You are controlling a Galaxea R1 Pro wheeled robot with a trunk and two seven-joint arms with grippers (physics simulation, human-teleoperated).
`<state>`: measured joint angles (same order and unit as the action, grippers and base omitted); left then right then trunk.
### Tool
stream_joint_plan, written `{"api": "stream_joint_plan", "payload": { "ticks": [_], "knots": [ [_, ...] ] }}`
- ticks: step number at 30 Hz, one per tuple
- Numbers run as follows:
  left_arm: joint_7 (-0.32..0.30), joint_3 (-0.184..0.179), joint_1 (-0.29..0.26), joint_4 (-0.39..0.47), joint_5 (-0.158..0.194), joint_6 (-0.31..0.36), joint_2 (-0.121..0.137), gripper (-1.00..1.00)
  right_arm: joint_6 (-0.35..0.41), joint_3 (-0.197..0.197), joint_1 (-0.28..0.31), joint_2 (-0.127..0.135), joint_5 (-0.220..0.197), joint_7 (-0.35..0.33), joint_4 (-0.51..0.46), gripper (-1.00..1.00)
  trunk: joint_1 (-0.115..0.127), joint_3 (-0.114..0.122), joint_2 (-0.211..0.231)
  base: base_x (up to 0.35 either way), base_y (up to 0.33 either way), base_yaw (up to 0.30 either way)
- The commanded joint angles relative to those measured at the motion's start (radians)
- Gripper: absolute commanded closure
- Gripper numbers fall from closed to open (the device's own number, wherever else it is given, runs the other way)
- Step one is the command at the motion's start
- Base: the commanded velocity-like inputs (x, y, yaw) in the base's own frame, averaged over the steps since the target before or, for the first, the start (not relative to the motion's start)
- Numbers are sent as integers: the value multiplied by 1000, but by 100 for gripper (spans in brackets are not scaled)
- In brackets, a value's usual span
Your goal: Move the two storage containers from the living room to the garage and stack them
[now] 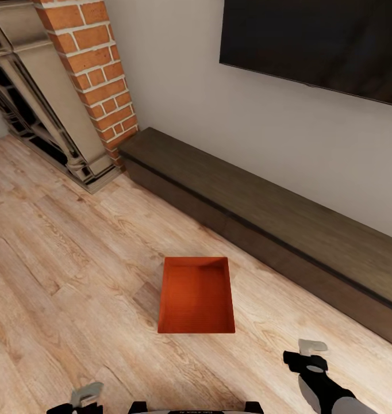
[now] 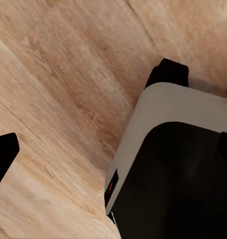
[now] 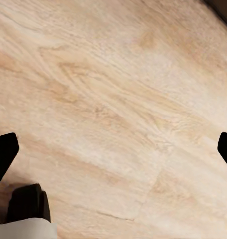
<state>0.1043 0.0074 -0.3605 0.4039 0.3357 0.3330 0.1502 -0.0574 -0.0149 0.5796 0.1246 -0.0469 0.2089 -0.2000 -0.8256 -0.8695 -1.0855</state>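
Wood-plank flooring (image 1: 58,241) carries one storage container (image 1: 196,296) ahead, awaiting pickup, while the right end effector (image 3: 113,149) hangs spread, the left end effector's (image 1: 84,397) spread untellable.

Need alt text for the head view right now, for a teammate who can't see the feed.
An open, empty orange-red storage container sits on the light wood plank floor, directly ahead of the robot. Behind it a long dark low cabinet runs along the wall under a black TV, with a brick fireplace at left.
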Motion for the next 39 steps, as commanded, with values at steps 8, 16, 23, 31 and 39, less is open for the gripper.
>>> {"api": "stream_joint_plan", "payload": {
  "ticks": [8, 16, 23, 31, 39],
  "knots": [
    [80, -2, -182, 0, -1, 6, -88, -100, -32, -1, 130, -137, 1, 12, 51, -100, 0, -1, 0, 0, 0, 0],
    [88, -11, -284, 28, -74, -12, -225, -100, -60, 1, 152, -253, 1, 8, 10, -100, 0, -1, 0, 0, 0, 0],
    [90, -11, -296, 61, -228, -98, -288, -100, -80, 10, 153, -299, 14, -4, 4, -100, 0, -1, 0, 0, 0, 0],
    [90, -11, -297, 71, -273, -120, -294, -100, -114, 10, 154, -299, 18, -16, 3, -100, 0, -1, 0, 0, 0, 0],
    [90, -7, -298, 71, -278, -126, -293, -100, -120, 10, 153, -299, 18, -49, 13, -100, 0, -1, 0, 0, 0, 0]
  ]
}}
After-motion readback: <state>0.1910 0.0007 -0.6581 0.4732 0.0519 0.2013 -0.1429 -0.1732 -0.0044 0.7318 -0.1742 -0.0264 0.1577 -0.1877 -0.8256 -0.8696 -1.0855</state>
